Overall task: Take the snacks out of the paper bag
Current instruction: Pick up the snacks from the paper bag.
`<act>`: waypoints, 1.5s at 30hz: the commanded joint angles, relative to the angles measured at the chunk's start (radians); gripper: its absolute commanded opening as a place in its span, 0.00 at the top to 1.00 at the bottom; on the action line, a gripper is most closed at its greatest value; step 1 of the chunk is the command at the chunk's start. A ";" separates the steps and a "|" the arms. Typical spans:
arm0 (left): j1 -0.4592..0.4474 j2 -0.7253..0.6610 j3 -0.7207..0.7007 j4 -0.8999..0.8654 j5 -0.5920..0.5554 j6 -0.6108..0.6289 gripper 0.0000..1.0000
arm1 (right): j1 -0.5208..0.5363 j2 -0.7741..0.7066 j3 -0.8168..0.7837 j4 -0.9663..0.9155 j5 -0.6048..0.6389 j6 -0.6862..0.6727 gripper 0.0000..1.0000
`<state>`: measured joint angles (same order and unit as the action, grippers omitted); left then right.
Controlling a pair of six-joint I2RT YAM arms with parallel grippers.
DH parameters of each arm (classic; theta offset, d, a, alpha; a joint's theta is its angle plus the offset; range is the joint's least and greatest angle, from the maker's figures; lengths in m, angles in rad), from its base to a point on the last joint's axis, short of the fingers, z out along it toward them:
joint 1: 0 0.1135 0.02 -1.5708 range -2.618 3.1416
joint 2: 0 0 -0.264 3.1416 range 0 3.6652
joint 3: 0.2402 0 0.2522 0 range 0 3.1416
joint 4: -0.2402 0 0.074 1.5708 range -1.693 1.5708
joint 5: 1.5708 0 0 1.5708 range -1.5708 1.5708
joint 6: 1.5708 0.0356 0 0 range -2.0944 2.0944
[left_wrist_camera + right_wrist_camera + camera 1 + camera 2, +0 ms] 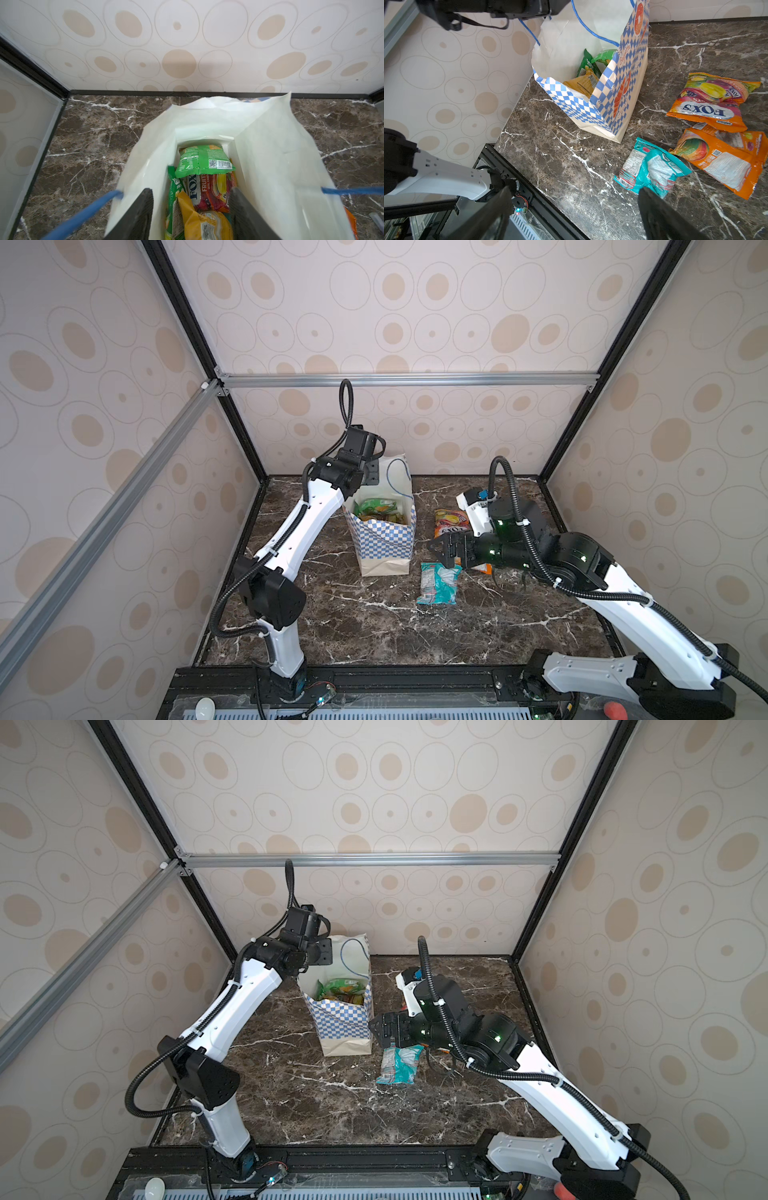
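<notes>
Left tool [191, 192] above bagged snacks [204, 160]

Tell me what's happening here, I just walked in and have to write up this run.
Snack packets are being taken out of a blue-and-white checkered paper bag standing on the dark marble table. The left tool, jaws apart, points down into the open bag above a green plastic packet, a red-and-orange candy packet and a mustard-yellow packet. The right tool hangs open and empty beside the bag. Three packets already lie on the table: a teal-and-white packet, an orange candy packet and an orange-and-white packet.
</notes>
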<state>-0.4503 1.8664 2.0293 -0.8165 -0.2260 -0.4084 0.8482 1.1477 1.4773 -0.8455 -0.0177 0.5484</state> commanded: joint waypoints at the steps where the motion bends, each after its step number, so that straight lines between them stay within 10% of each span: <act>1: 0.023 0.063 0.054 -0.055 0.094 0.003 0.42 | 0.007 -0.007 0.014 -0.002 -0.013 -0.008 0.02; 9: 0.028 0.187 0.105 -0.122 0.183 0.029 0.43 | 0.008 -0.019 0.006 -0.009 -0.002 -0.007 0.02; 25: 0.023 0.165 -0.244 0.033 0.297 0.039 0.32 | 0.009 -0.008 0.006 0.005 -0.005 -0.013 0.02; 45: 0.000 0.287 -0.267 -0.077 0.093 0.067 0.02 | 0.008 -0.002 0.016 0.005 -0.018 -0.010 0.01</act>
<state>-0.4503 2.1071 1.7538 -0.7979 -0.0364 -0.3508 0.8497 1.1473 1.4773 -0.8448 -0.0299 0.5407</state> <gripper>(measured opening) 0.980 0.985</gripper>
